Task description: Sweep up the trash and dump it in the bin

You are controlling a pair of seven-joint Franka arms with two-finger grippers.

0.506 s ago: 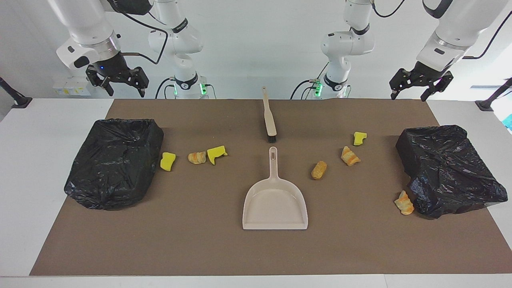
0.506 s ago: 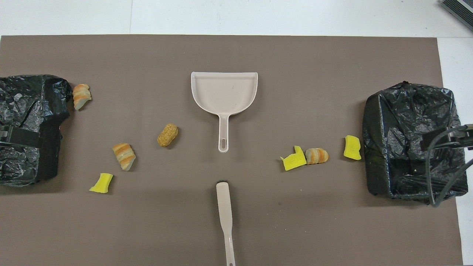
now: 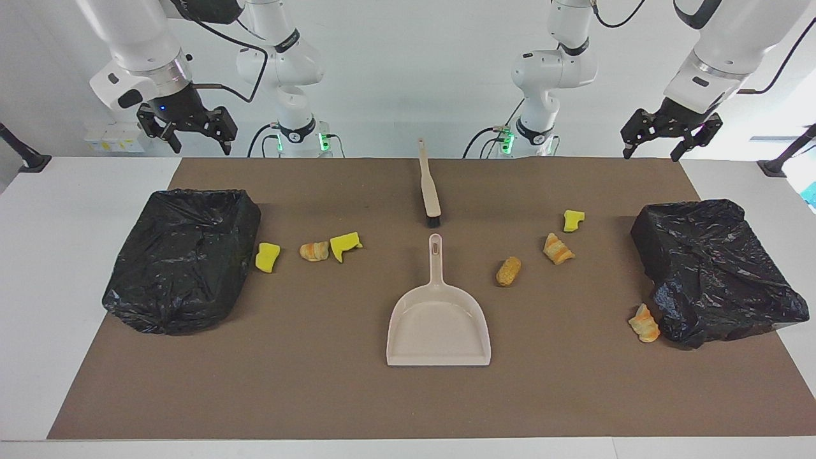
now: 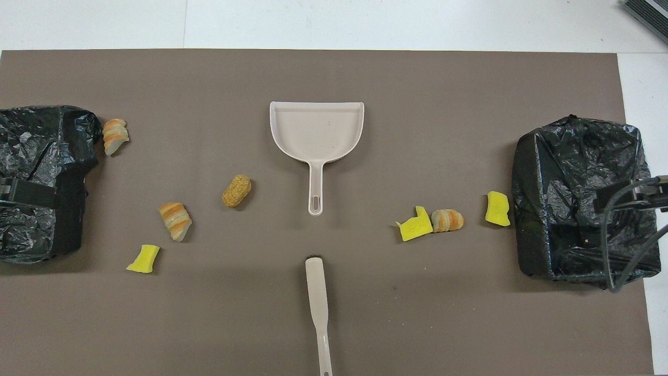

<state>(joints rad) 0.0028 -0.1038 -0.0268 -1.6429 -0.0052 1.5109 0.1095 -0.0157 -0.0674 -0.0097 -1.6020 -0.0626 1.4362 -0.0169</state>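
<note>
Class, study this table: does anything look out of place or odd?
Yes: seven scraps of trash litter the mat instead of the bins. One pastry lies right against the bin at the left arm's end, outside it. Dustpan and brush lie untouched.

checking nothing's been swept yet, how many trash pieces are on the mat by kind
yellow sponge chunks: 3
striped croissant pieces: 3
tan peanut: 1
total: 7, all lying on the mat, none in the dustpan
</note>
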